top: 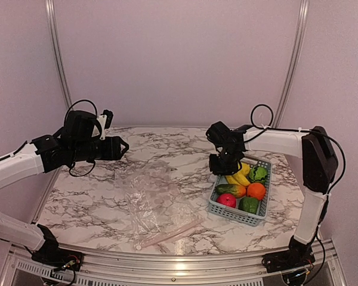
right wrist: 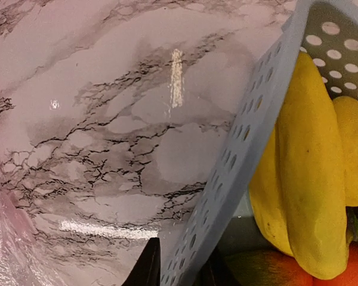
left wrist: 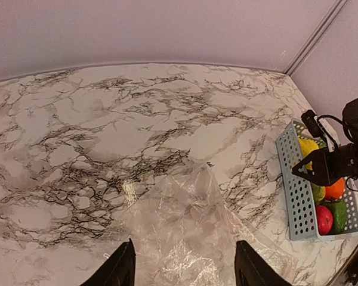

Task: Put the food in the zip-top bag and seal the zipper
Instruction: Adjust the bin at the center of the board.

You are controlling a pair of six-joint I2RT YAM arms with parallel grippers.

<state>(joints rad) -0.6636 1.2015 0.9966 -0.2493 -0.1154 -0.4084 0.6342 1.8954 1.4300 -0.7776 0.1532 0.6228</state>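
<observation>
Two arms reach over the table. We see the left gripper at the far left, above the far edge of the bag, its fingers partly open and gripping nothing. The bag lies flat and crinkled left of centre. Its zipper runs along the near edge, slanting toward the near left.

The basket stands apart to the right, and all the food we can make out sits in it. A banana lies at the far end beside a green striped watermelon. A mango and an orange are in the middle, and an apple and another green piece are at the near end.

The right gripper sits at the basket's far left corner. Its fingers are set narrow and pinch the basket's left wall, one outside and one inside next to the banana.
</observation>
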